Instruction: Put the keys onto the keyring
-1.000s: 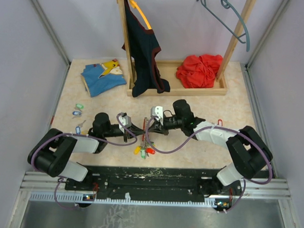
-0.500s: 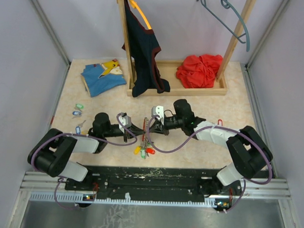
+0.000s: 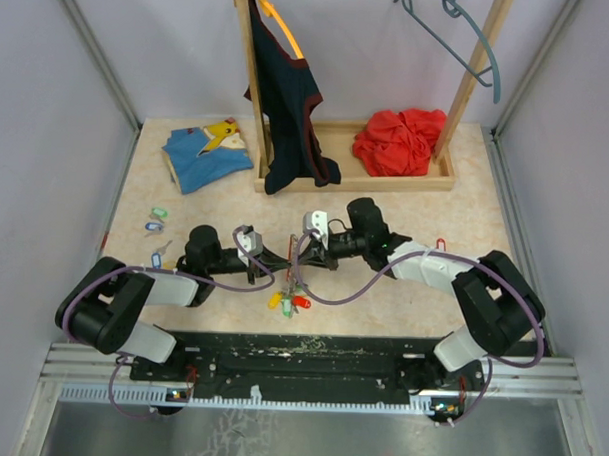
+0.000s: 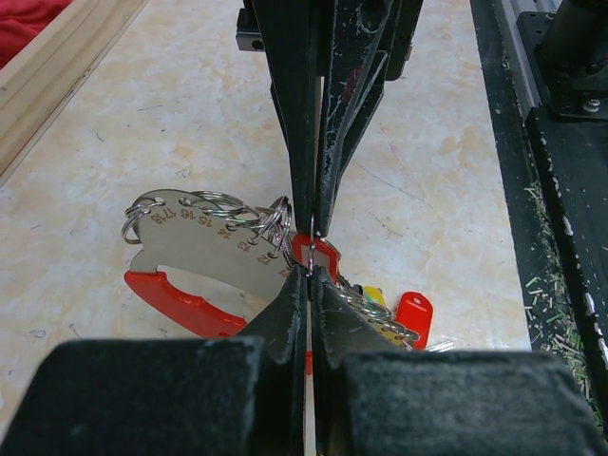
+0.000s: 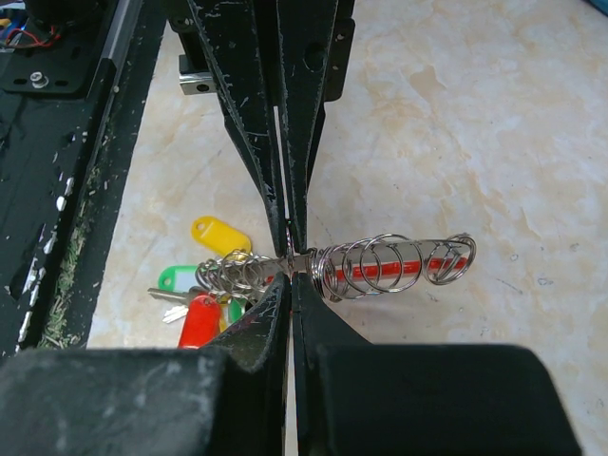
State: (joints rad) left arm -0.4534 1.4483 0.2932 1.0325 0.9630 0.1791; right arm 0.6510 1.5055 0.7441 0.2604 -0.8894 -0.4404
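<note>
The keyring (image 4: 204, 242) is a flat silver plate with numbered holes, a red edge and several wire rings; edge-on it is the keyring (image 5: 389, 264). Keys with yellow (image 5: 219, 235), green (image 5: 180, 278) and red (image 5: 199, 319) tags hang from it. My left gripper (image 4: 310, 273) is shut, a thin wire ring pinched at its tips. My right gripper (image 5: 290, 278) is shut on a wire ring. Both grippers meet tip to tip at the near middle of the table, the left gripper (image 3: 280, 258) facing the right gripper (image 3: 296, 256).
Loose keys lie at the left: a green-tagged key (image 3: 158, 214) and blue-tagged keys (image 3: 155, 225), (image 3: 162, 253). A red-tagged key (image 3: 441, 243) lies at the right. Behind stand a blue cloth (image 3: 205, 155), a wooden rack (image 3: 386, 179) with a red cloth (image 3: 400, 139) and a hanging dark garment (image 3: 287, 97).
</note>
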